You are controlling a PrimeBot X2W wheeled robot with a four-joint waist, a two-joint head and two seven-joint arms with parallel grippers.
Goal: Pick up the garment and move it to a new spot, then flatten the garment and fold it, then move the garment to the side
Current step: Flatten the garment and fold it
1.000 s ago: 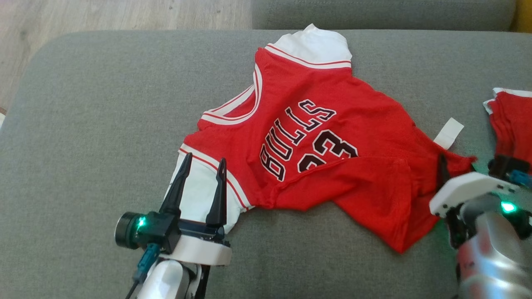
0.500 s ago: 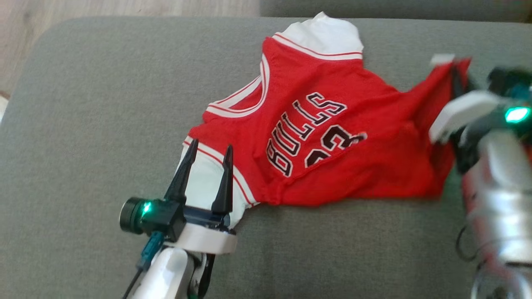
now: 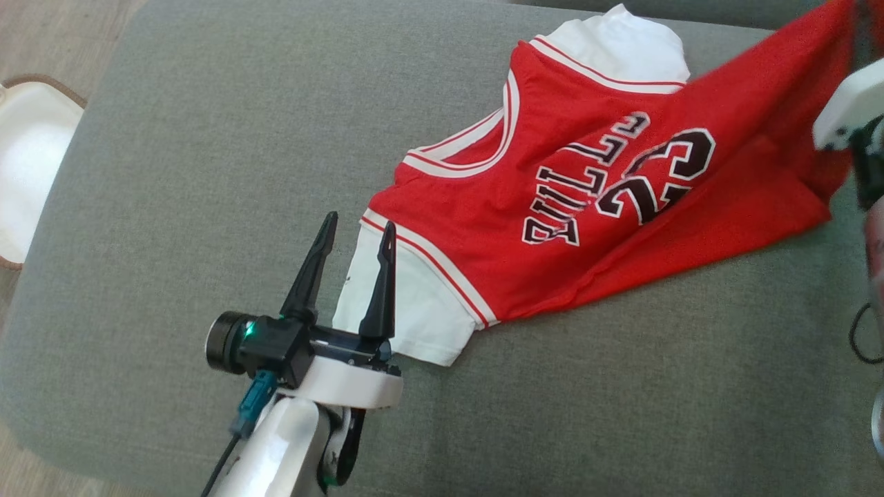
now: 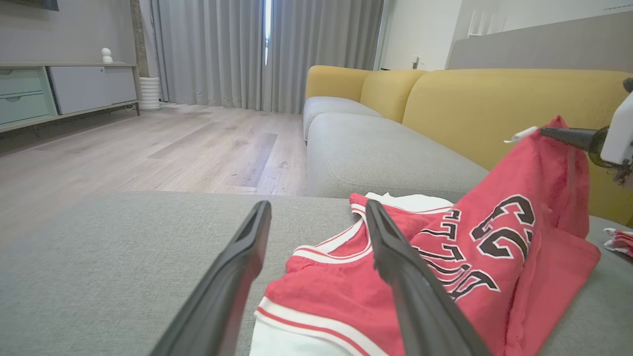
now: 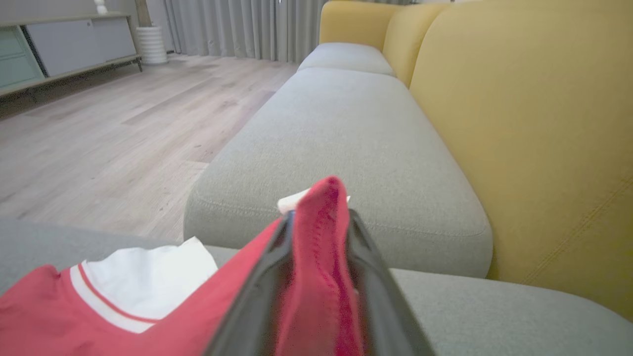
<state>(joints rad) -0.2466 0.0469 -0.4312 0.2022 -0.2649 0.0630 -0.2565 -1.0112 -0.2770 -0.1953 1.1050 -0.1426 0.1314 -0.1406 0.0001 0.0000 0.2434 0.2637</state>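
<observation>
**Jersey up by one corner**

The right gripper was clamped on the red hem of the jersey, holding that corner above the cushion. The rest lay on the grey fabric. The left gripper hung spread wide and empty, one finger over the near sleeve (contact could not be told). This looked like the flattening step. Next, the right likely needed to set the raised corner back down.

A grey seat cushion is seen across the head view, with a white, brown-rimmed object at nine o'clock. In the left wrist view, wooden floor is seen at ten o'clock, grey curtains at eleven and a yellow backrest at two.
</observation>
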